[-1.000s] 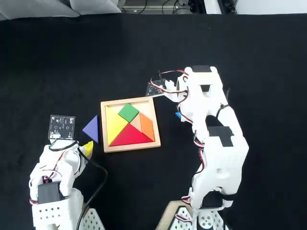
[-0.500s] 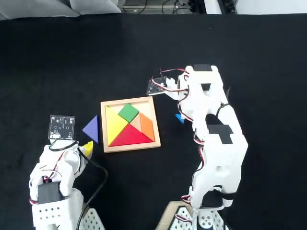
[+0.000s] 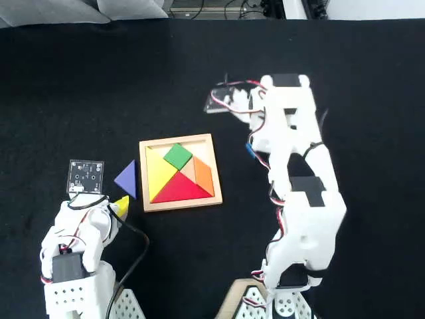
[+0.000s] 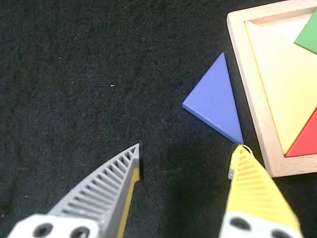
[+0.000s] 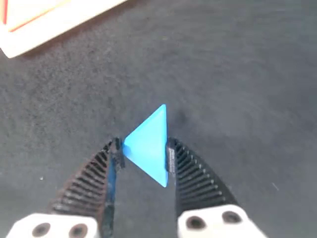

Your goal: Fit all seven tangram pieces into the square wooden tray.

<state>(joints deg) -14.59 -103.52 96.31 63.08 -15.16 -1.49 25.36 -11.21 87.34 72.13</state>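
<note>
The square wooden tray (image 3: 176,139) lies mid-table and holds a yellow triangle (image 3: 159,174), a green square (image 3: 178,155), a red triangle (image 3: 179,190) and an orange piece (image 3: 203,174). A violet-blue triangle (image 3: 127,178) lies on the cloth just left of the tray. My left gripper (image 4: 187,151) stands open a little short of that triangle (image 4: 215,99), its yellow fingertip (image 4: 241,151) almost at the triangle's corner. To the right of the tray, my right gripper (image 5: 142,146) is shut on a small light-blue triangle (image 5: 148,144), also seen as a blue speck (image 3: 248,147).
The table is covered in black cloth. The tray's corner (image 5: 44,29) lies beyond the right gripper. A small circuit board (image 3: 86,175) sits on the left arm, another (image 3: 219,101) on the right arm. Open cloth spreads at the far side and the right.
The right arm has risen a little straight up, lifting the light-blue triangle off the cloth. The left arm and the tray's pieces have not moved.
</note>
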